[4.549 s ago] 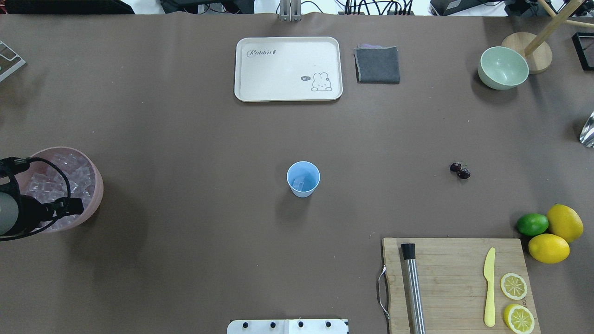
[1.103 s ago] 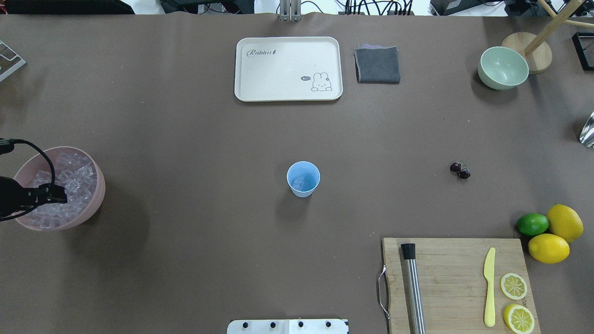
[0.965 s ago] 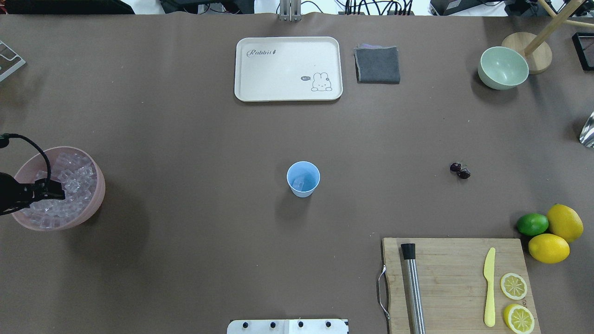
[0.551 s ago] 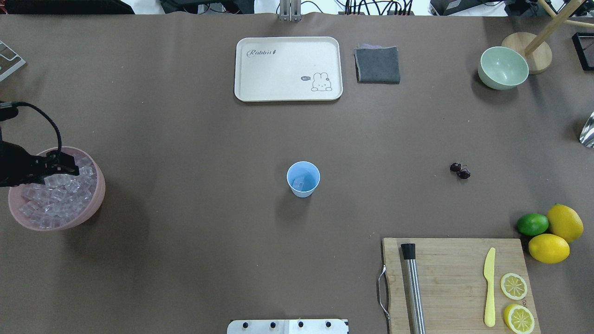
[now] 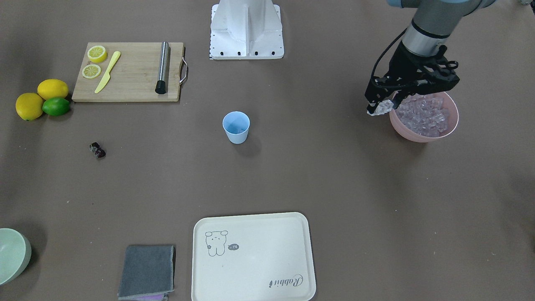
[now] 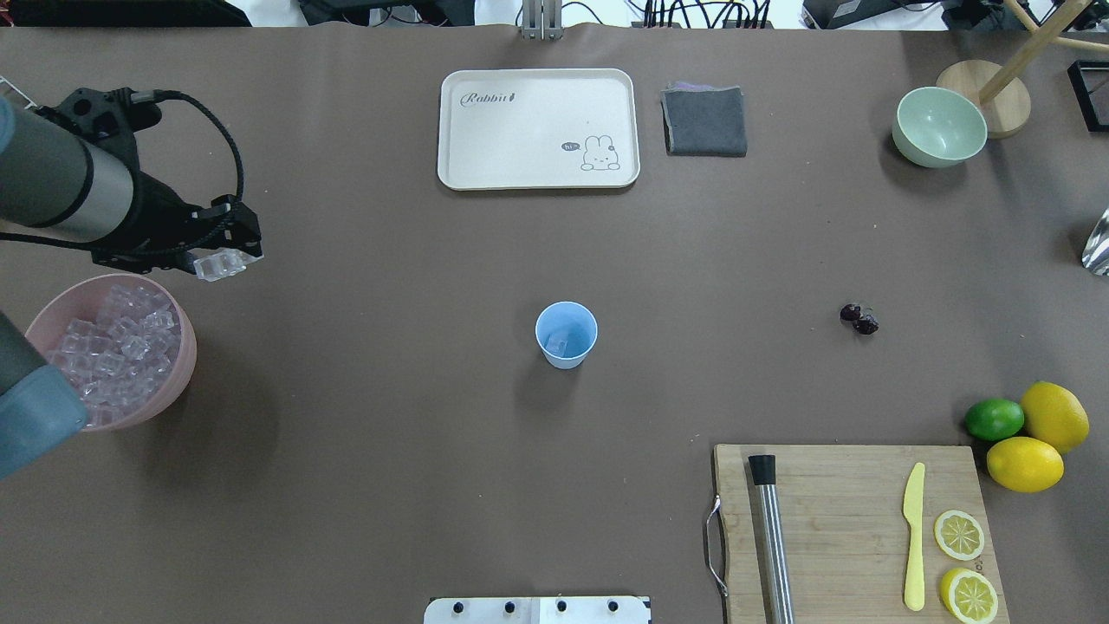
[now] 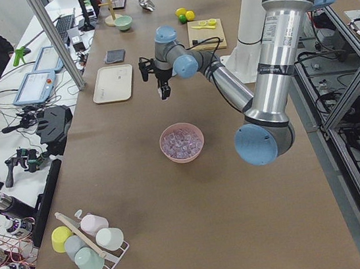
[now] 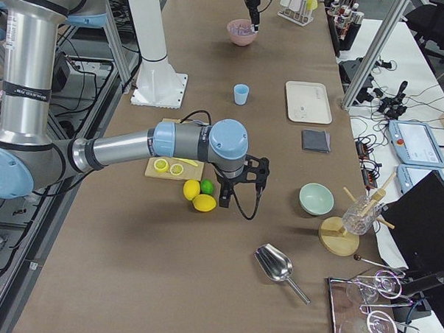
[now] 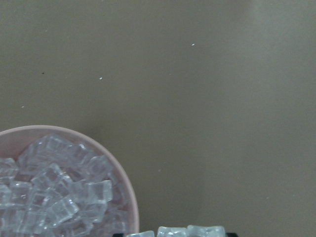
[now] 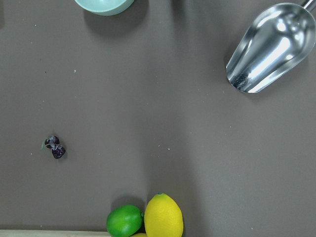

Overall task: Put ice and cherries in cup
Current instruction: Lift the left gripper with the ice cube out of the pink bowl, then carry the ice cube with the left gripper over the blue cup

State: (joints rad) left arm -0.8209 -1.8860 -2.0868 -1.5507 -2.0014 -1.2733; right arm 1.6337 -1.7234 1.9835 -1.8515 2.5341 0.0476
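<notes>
The light blue cup (image 6: 566, 334) stands upright mid-table with an ice cube (image 6: 559, 344) in it; it also shows in the front view (image 5: 236, 126). My left gripper (image 6: 222, 260) is shut on a small clump of clear ice (image 6: 217, 265), raised just beyond the pink bowl (image 6: 187, 351) full of ice (image 6: 113, 342), far left of the cup. The held ice also shows in the front view (image 5: 383, 107) and at the bottom of the left wrist view (image 9: 190, 231). The dark cherries (image 6: 859, 318) lie on the table right of the cup. My right gripper (image 8: 223, 203) hangs by the lemons; it is open.
A cream tray (image 6: 537, 128), a grey cloth (image 6: 704, 120) and a pale green bowl (image 6: 939, 126) sit at the far side. A cutting board (image 6: 853, 529) holds a steel muddler (image 6: 771, 542), a yellow knife (image 6: 913, 537) and lemon slices. A lime (image 6: 994, 419), lemons and a metal scoop (image 10: 269, 47) lie at the right.
My left gripper has lifted out of the pink bowl with ice in it and moved up and away from the bowl, toward the table's far side and a little right. Cup and cherries have not moved.
</notes>
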